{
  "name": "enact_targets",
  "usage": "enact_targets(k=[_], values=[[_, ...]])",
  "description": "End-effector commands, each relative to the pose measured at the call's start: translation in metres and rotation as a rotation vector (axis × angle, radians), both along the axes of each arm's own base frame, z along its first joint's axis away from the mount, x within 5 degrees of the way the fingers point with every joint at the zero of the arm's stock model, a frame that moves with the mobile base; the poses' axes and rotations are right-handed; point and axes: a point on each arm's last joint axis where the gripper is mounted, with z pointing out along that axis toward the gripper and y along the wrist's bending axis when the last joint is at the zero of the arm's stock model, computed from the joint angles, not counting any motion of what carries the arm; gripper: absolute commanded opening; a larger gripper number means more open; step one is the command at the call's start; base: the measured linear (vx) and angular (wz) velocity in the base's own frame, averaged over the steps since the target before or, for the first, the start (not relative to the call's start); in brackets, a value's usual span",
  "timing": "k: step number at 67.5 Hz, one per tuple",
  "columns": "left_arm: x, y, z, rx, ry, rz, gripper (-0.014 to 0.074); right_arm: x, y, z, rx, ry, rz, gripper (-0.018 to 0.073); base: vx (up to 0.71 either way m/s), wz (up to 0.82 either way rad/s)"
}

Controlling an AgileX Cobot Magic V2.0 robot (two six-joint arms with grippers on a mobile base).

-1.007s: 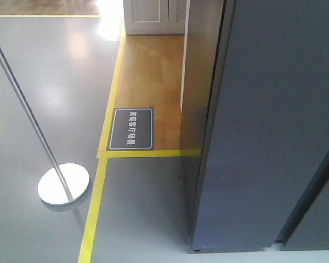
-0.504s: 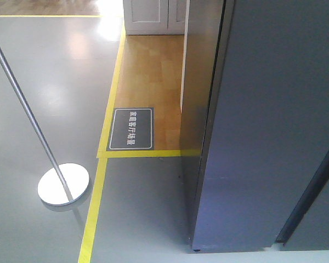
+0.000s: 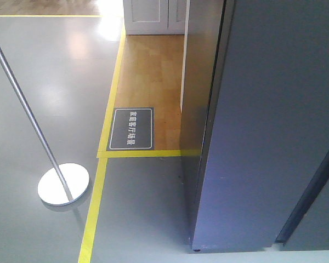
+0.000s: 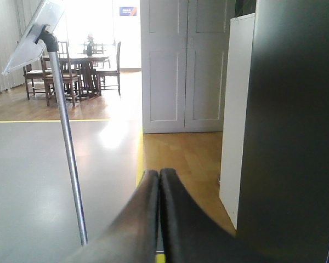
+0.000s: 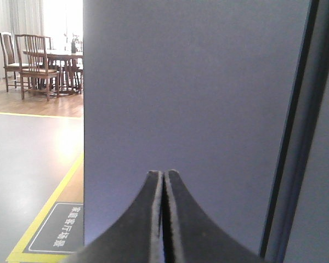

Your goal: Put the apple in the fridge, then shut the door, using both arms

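1. Presently I count one tall dark grey-blue fridge (image 3: 263, 137), its door (image 5: 192, 109) filling my right wrist view.
2. Two black grippers: left gripper (image 4: 159, 181) and right gripper (image 5: 163, 181), fingers pressed together, holding nothing.
3. Only the front view shows the one dark floor sign (image 3: 131, 129) whole and the thin metal pole (image 3: 27, 115) down to its round base.
4. Apple not visible in any view.

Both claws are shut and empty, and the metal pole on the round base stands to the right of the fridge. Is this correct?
Not quite. The left claw and right claw are shut and empty, but the front-facing view shows the metal pole to the left of the fridge.
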Motion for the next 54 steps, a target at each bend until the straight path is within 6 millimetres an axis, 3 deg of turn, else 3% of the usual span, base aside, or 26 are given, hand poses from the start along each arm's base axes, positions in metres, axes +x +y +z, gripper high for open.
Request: enact_targets(k=[1, 54], values=[[-0.0013, 0.0004, 0.0034, -0.020, -0.077, 0.003, -0.0006, -0.0010, 0.0003, 0.0049, -0.010, -0.086, 0.003, -0.0003, 0.00, 0.00], [-0.0013, 0.0004, 0.0034, -0.020, -0.077, 0.003, -0.0006, -0.0011, 0.0035, 0.0049, 0.027, -0.086, 0.064, -0.0003, 0.00, 0.00]])
